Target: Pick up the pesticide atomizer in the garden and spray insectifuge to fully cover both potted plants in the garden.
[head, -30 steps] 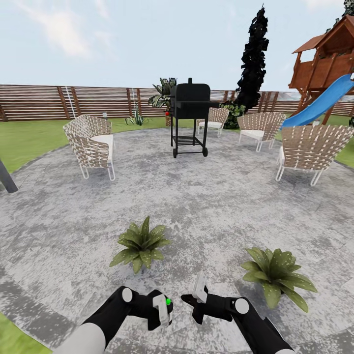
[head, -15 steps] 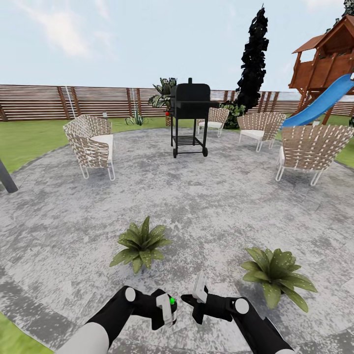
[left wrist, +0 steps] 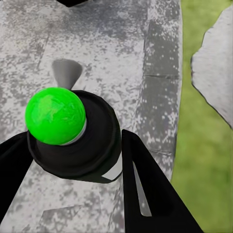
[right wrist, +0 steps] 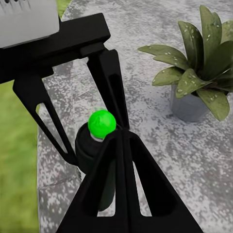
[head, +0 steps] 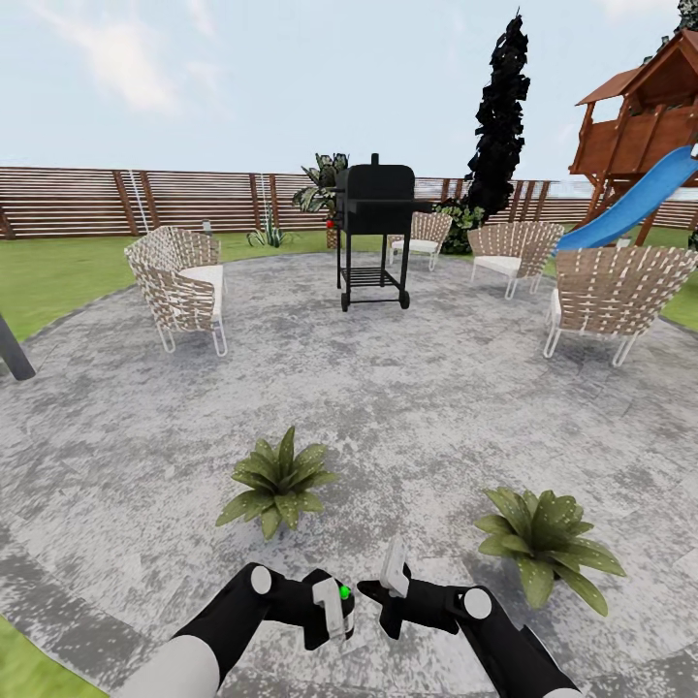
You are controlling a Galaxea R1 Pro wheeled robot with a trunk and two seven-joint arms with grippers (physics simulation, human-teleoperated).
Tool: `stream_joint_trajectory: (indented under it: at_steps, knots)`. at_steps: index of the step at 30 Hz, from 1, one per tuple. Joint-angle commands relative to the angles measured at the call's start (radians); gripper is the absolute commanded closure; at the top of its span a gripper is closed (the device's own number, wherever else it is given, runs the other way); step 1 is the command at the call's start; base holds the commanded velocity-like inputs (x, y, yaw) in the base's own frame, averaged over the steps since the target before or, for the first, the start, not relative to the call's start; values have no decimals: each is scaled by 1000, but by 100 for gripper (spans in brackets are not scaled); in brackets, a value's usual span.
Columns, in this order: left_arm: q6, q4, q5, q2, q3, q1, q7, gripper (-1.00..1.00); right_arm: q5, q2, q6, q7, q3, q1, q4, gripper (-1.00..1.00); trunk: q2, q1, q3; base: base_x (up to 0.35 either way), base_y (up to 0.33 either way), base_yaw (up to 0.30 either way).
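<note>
- Left gripper point(head: 328, 609) clamps the atomizer point(left wrist: 73, 133), low centre of the head frame; right gripper point(head: 388, 588) is empty, fingers closed.
- Risk: the plants point(head: 278, 480) point(head: 545, 543) sit ahead and apart; spray from here likely misses leaves.
- Risk: the right gripper could bump the bottle.
- Label and nozzle direction are hidden.

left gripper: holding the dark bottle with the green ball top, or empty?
Holding. In the left wrist view the left gripper's black fingers flank the dark bottle.
</note>
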Motion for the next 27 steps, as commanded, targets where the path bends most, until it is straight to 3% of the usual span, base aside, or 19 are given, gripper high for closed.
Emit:
stream_joint_trajectory:
  at_steps: [1, 27]
  knots:
    - [-7, -1, -9, -2, 0, 0, -1, 100, 9, 0, -6, 0, -1, 0, -1, 100, 0, 0, -1, 0, 0, 0]
    - [-7, -1, 12, -10, 2, -13, -26, 100, 9, -1, -7, 0, -1, 0, -1, 100, 0, 0, -1, 0, 0, 0]
